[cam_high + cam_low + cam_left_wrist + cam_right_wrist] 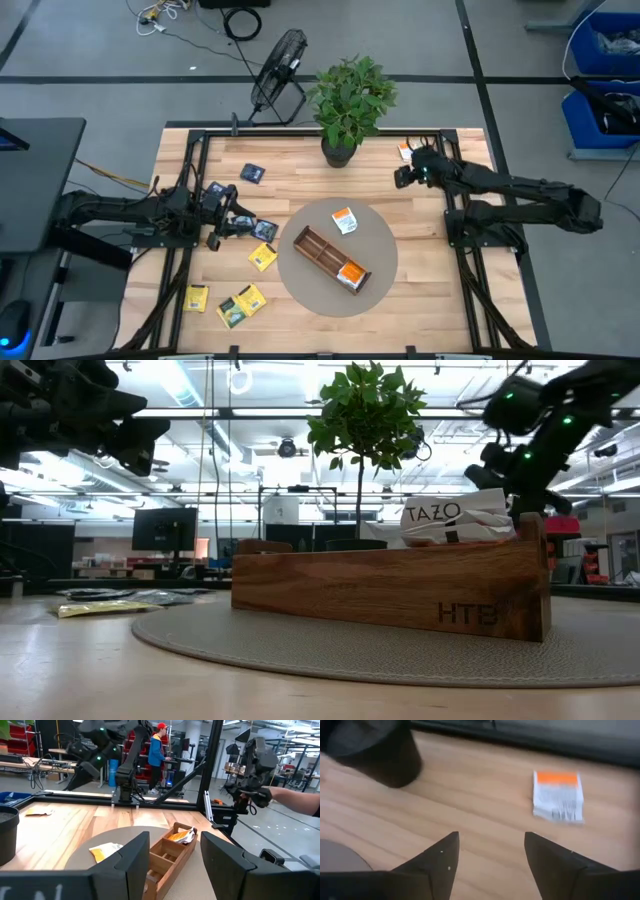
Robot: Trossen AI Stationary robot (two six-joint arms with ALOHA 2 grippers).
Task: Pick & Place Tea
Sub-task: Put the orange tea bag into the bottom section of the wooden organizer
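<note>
Tea sachets lie scattered: one orange-and-white sachet sits in the end compartment of the wooden divided tray, another lies on the round grey mat just beside the tray, a third rests on the bare tabletop near the black plant pot, and yellow and navy ones lie on the left side. The right gripper hovers near that third sachet, jaws wide and empty. The left gripper waits among the left-side sachets, jaws wide with nothing between them.
</note>
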